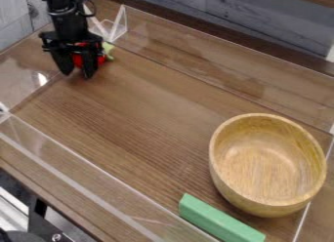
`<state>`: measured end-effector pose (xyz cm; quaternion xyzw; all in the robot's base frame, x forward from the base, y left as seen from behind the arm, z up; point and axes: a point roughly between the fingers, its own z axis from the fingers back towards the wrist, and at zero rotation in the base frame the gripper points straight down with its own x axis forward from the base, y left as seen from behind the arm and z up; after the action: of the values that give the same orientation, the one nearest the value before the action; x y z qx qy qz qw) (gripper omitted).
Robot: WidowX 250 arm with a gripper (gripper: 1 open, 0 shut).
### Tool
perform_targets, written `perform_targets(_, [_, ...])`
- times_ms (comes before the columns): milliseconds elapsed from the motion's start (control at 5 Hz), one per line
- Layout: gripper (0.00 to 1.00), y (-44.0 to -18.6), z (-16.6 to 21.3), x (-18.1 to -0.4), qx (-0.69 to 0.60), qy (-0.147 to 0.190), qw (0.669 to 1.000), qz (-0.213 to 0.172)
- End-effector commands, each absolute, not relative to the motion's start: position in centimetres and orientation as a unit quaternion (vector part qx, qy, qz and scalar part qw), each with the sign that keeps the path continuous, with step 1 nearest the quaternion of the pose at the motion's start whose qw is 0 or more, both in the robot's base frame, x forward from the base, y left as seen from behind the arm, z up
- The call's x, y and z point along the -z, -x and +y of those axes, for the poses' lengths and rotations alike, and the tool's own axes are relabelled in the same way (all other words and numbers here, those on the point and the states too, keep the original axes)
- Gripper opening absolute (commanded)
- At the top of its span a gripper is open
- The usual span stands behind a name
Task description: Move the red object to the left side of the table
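The brown wood-grain table [144, 119], fenced by low clear acrylic walls, fills the room's view, and most of its surface lies bare. Over on the near right sits the round wooden bowl [269, 164], hollow and with nothing in it, and just in front of it, at the table's edge, lies the flat green block [220, 220]. Both are well apart from the work.

The black gripper [76, 60] hangs nose-down in the far left corner, close to the acrylic wall. The small glossy red toy fruit [86, 60] shows between its fingers, low at the tabletop, its green stem tip poking out toward the right. The jaws look parted a little around it, but I cannot tell whether they are gripping it or have let go; the dark fingers hide the contact.

The fruit sits directly within the jaws, not off to a side, and its rounded shape shows no clear long axis. To my eye it is already on the left side, so what remains is a release and a straight lift away. Nothing stands above or beside the gripper except the clear acrylic.
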<state>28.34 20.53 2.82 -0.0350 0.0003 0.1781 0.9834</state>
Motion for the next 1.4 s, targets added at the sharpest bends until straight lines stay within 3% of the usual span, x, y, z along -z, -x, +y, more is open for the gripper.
perform_targets(0, [0.00,-30.3,20.5,-4.7,-0.168,0.027,0.985,-0.032])
perform_targets(200, [1.00,-30.1,20.7,-5.4,-0.173,0.037,0.984,-0.035])
perform_targets(400, [1.00,-29.9,21.0,-6.2,-0.179,0.048,0.982,-0.040])
perform_targets(600, [0.00,-30.4,21.6,-6.0,-0.178,0.050,0.982,-0.041])
perform_targets(800, [0.00,-30.9,21.7,-5.8,-0.175,0.052,0.983,-0.039])
perform_targets(1000, [1.00,-30.3,21.6,-5.7,-0.204,0.053,0.977,-0.038])
perform_targets(1200, [1.00,-29.8,21.5,-5.8,-0.231,0.055,0.971,-0.039])
